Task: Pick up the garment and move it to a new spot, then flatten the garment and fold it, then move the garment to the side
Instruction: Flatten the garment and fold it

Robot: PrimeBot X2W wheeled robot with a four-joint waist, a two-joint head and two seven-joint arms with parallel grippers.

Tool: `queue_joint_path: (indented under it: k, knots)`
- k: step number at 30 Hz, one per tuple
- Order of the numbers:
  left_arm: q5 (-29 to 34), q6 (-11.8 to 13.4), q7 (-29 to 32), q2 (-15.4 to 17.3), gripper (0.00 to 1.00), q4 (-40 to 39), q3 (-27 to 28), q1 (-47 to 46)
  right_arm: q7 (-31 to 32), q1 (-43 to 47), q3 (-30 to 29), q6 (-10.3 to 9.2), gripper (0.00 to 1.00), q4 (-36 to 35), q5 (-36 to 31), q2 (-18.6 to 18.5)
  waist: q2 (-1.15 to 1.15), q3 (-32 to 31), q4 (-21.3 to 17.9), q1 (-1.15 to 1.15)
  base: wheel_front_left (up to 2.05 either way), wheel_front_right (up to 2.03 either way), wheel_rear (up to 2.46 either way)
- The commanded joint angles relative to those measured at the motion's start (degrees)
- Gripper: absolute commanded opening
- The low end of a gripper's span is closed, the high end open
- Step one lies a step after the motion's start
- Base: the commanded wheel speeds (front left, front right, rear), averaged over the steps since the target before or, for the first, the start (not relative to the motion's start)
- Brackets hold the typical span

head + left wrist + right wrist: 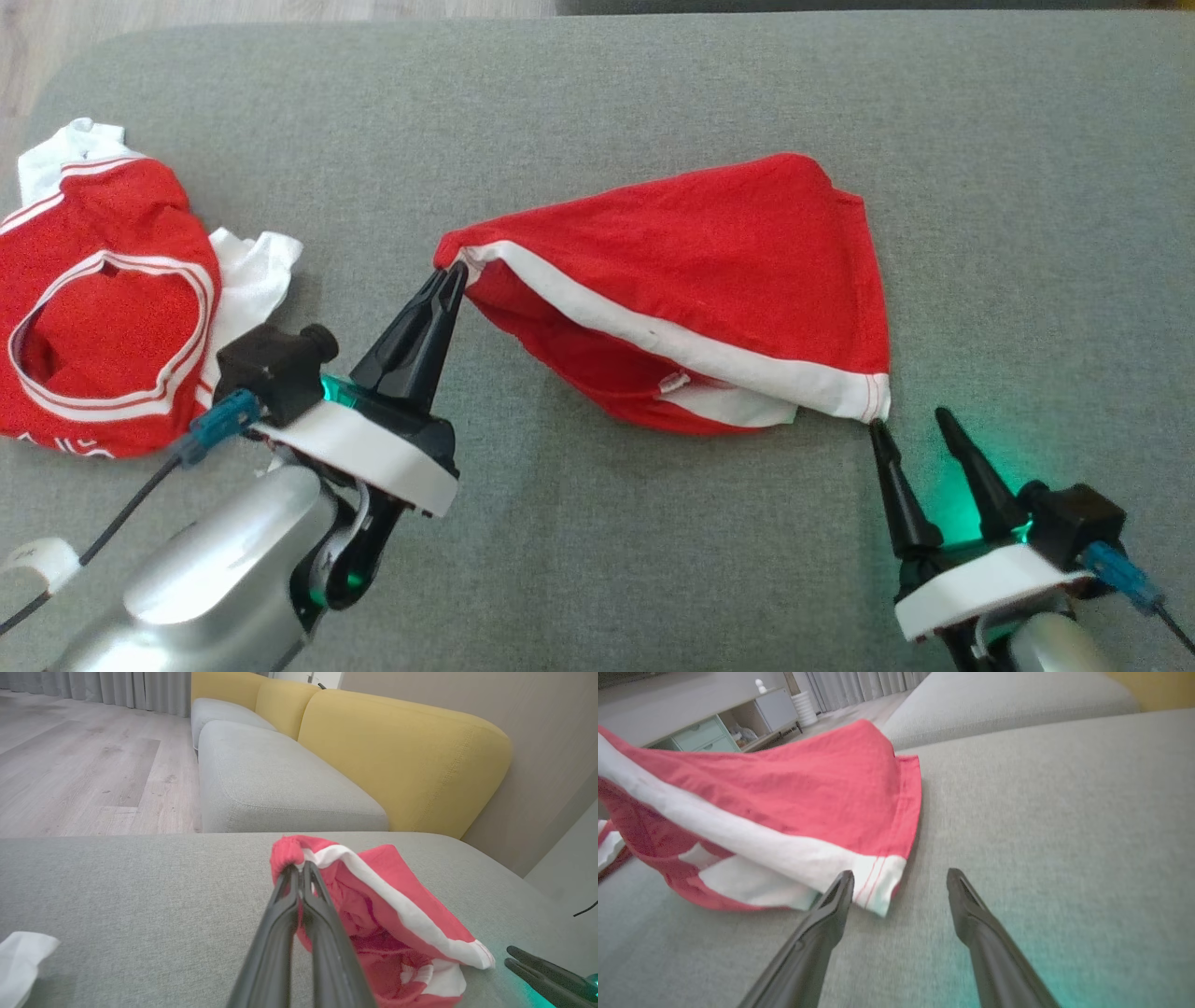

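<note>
a crumpled red and white jersey (pixel 103 308) lies at the left edge of the wide grey cushion (pixel 653 84). beyond it, more grey seats (pixel 280 779) with yellow backrests (pixel 397 751), a pale wooden floor (pixel 70 774), grey curtains (pixel 117 688), and what may be a low cabinet (pixel 719 728), blurred.
</note>
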Motion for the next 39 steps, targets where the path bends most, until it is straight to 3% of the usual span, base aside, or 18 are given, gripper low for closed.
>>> queue_joint_path:
  k: [1,16,18,21,22,32,39]
  knots:
    - [0.65,-0.15,-1.02,1.47,0.0,-0.85,3.12,-1.53,-0.22,-0.69,2.26,-0.04,1.0,-0.39,0.74,-1.33,0.0,-0.23,-0.13,0.0,0.0,0.0,0.0]
    - [0.72,-1.16,-1.01,0.49,0.0,-0.09,2.25,-1.77,-0.22,-7.14,7.17,-0.04,1.0,9.13,-1.72,-1.07,0.0,-0.91,1.79,0.0,0.0,0.0,0.0]
    - [0.68,-1.17,-1.02,0.43,0.0,0.0,2.2,-1.69,-0.22,-7.3,6.85,-0.04,0.7,8.77,-2.62,-1.03,0.0,-1.09,1.91,0.0,0.0,0.0,0.0]
    - [0.63,-1.14,-1.05,0.52,0.0,0.07,2.18,-1.55,-0.22,-7.09,6.23,-0.04,0.14,7.99,-3.67,-0.86,0.0,-1.32,1.93,0.0,0.0,0.0,0.0]
    - [0.62,-1.12,-1.05,0.57,0.0,0.08,2.18,-1.51,-0.22,-6.98,5.96,-0.04,0.0,7.68,-3.92,-0.82,0.0,-1.39,1.89,0.0,0.0,0.0,0.0]
    - [4.41,-0.95,-0.67,2.75,0.0,-1.74,2.32,-5.75,-0.22,-9.23,-0.71,-0.04,0.0,-0.55,-4.36,0.35,0.0,-0.08,0.14,0.0,0.0,0.0,0.0]
    - [14.02,-2.91,5.17,5.44,0.0,-2.5,1.86,-21.91,-0.22,-24.75,-7.02,-0.04,0.0,-7.93,-2.93,-3.17,0.0,4.57,-4.23,0.0,0.0,0.0,0.0]
